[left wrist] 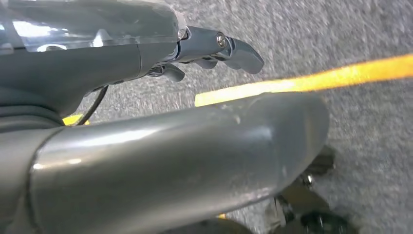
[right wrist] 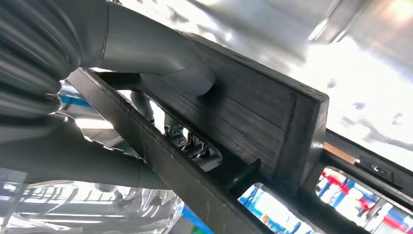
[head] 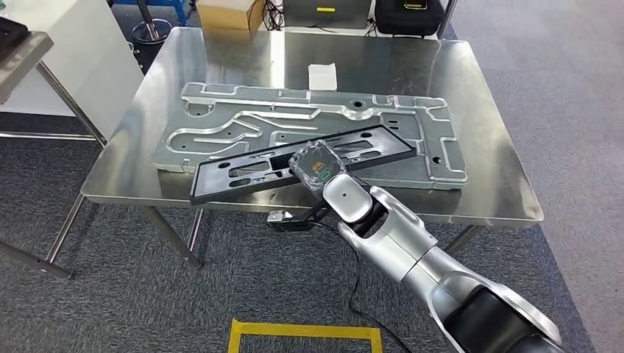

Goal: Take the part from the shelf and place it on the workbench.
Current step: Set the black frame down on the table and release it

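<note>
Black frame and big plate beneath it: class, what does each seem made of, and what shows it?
Black frame: probably moulded plastic, matte, barely reflecting. Plate: looks like machined aluminium or similar metal, silver, satin sheen, with cut channels and holes.

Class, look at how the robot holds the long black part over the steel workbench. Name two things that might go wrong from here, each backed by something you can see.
1. The right hand grips the black part near its middle, and its near end overhangs the workbench edge; released here, it might tip off.
2. The part is held above the silver plate, so it may rock or scrape on it.
</note>
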Robot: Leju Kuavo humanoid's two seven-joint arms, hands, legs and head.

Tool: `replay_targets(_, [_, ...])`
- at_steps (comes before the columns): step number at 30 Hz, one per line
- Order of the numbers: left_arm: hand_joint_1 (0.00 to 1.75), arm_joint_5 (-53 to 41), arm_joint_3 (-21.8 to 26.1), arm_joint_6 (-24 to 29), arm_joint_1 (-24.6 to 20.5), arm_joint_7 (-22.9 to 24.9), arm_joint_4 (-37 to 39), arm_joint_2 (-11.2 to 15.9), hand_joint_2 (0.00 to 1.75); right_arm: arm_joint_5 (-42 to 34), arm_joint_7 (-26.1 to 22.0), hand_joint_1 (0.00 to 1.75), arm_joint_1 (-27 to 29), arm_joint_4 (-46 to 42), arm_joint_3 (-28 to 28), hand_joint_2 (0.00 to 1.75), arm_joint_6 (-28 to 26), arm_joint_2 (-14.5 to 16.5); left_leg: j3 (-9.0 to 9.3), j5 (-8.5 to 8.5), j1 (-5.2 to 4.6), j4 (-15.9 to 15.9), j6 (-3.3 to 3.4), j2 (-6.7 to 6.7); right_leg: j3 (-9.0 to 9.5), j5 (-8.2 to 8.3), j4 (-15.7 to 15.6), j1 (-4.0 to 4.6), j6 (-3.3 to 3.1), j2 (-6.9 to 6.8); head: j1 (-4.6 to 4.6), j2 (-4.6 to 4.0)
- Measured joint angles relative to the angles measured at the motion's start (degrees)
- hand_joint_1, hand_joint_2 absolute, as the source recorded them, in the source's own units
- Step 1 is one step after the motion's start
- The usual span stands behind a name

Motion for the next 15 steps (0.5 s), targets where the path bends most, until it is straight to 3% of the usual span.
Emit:
replay_targets(2, [0.0,0.17,0.01,0.01,0.06,-0.04,0.08,-0.09,0.0,-0.15,0.51,1.75,-0.21,-1.63,-0.96,1.75,-0.22,-1.31,1.26,-1.34,-0.15,0.06,-0.54,-0.13,0.99,6.36,-6.39,0.5,-0.87,-0.14,-0.07,0.01])
replay_targets(3, [0.0,0.24,0.01,0.03,0.06,-0.08,0.11,-0.13,0.0,-0.26,0.57,1.75,-0.27,-2.52,-1.54,1.75,-0.33,-1.97,1.72,-1.8,-0.21,0.07,-0.9,-0.2,1.25,8.03,-8.02,0.71,-1.29,-0.18,-0.05,0.0])
replay_targets(5, [0.0,0.42,0.02,0.06,0.05,-0.13,0.15,-0.14,0.0,-0.46,0.41,1.75,-0.35,-4.11,-2.77,1.75,-0.43,-2.93,2.22,-2.09,-0.3,0.43,-1.57,-0.29,2.05,7.75,-8.71,0.7,-2.05,-0.17,0.0,0.0])
replay_targets(7, [0.0,0.55,0.03,0.08,0.08,-0.16,0.15,-0.06,0.0,-0.51,0.38,1.75,-0.42,-5.1,-3.87,1.75,-0.46,-3.52,1.25,-1.99,-0.25,3.41,-2.01,-0.1,3.44,7.07,-9.28,0.41,-2.8,-0.09,-0.06,-0.01])
replay_targets(9, [0.0,0.58,0.03,0.08,-0.02,-0.19,0.15,-0.01,0.0,-0.52,0.37,1.75,-0.3,-5.42,-4.38,1.75,-0.46,-3.72,-2.35,-3.35,-0.15,9.91,-2.51,0.11,4.9,6.12,-9.55,0.26,-3.24,0.05,-0.12,-0.01])
replay_targets(10, [0.0,0.58,0.03,0.08,-0.06,-0.19,0.15,-0.02,0.0,-0.52,0.35,1.75,-0.07,-5.46,-4.45,1.75,-0.46,-3.79,-4.65,-4.95,-0.13,13.27,-2.73,0.14,5.6,5.52,-9.57,0.23,-3.34,0.11,-0.16,-0.01])
replay_targets(12, [0.0,0.59,0.03,0.08,0.0,-0.19,0.15,0.0,0.0,-0.54,0.32,1.75,0.63,-5.45,-4.55,1.75,-0.45,-3.95,-8.11,-7.93,-0.09,16.65,-2.98,0.16,7.18,4.19,-9.56,0.21,-3.28,0.27,-0.13,-0.01])
replay_targets(13, [0.0,0.59,0.03,0.08,0.07,-0.19,0.15,0.02,0.0,-0.54,0.32,1.75,0.94,-5.45,-4.57,1.75,-0.45,-4.01,-8.83,-7.98,-0.09,15.89,-3.02,0.18,8.09,3.47,-9.55,0.2,-3.18,0.35,-0.14,-0.01])
replay_targets(14, [0.0,0.59,0.03,0.08,0.12,-0.19,0.15,0.07,0.0,-0.54,0.33,1.75,1.12,-5.45,-4.61,1.75,-0.46,-4.06,-8.86,-6.42,-0.09,13.45,-2.99,0.2,9.06,2.73,-9.52,0.19,-3.04,0.41,-0.14,-0.01])
replay_targets(15, [0.0,0.59,0.03,0.08,0.23,-0.19,0.15,0.12,0.0,-0.54,0.34,1.75,1.23,-5.42,-4.67,1.75,-0.47,-4.1,-8.48,-3.05,-0.08,9.8,-2.85,0.22,9.91,1.94,-9.51,0.18,-2.85,0.44,-0.14,-0.01])
